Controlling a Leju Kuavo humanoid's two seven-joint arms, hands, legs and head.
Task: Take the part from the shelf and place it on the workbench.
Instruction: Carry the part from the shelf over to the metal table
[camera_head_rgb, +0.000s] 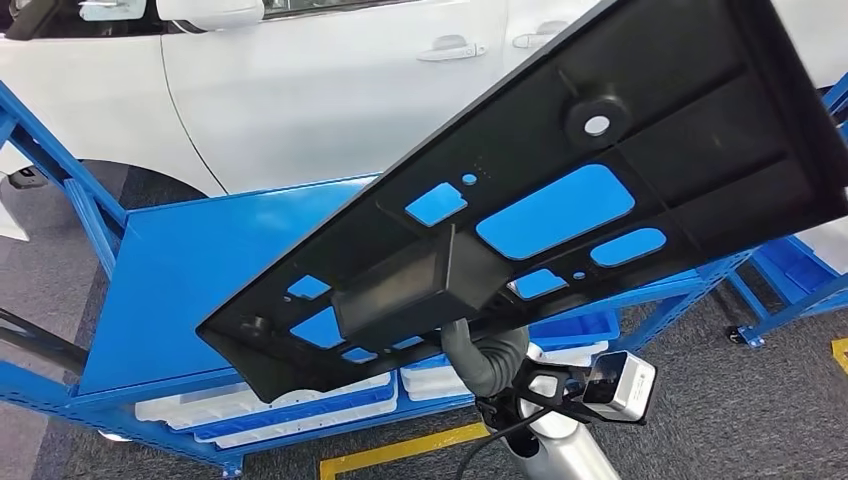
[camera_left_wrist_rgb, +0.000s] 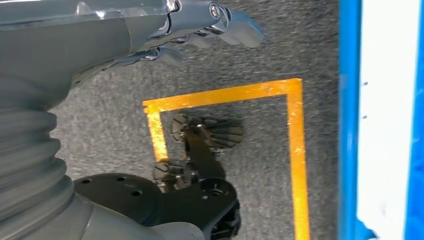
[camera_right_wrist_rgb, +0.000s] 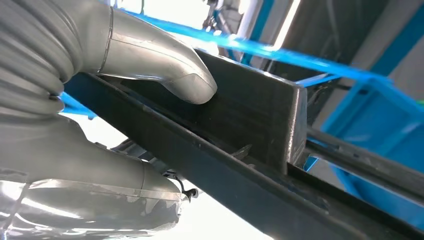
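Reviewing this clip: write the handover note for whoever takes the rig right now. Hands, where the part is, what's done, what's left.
Right hand: grips the black panel by the boxy block on its underside, thumb pressed on the block.
Left hand: holds nothing, hangs over grey floor with yellow tape, fingers loosely curled.
Panel: in the air, tilted, over the blue bench; it touches no surface that I can see. White car behind the bench.
Done: part is picked up and carried to the bench.
Left: level it, lower it onto the blue top, let go, pull the arm back.
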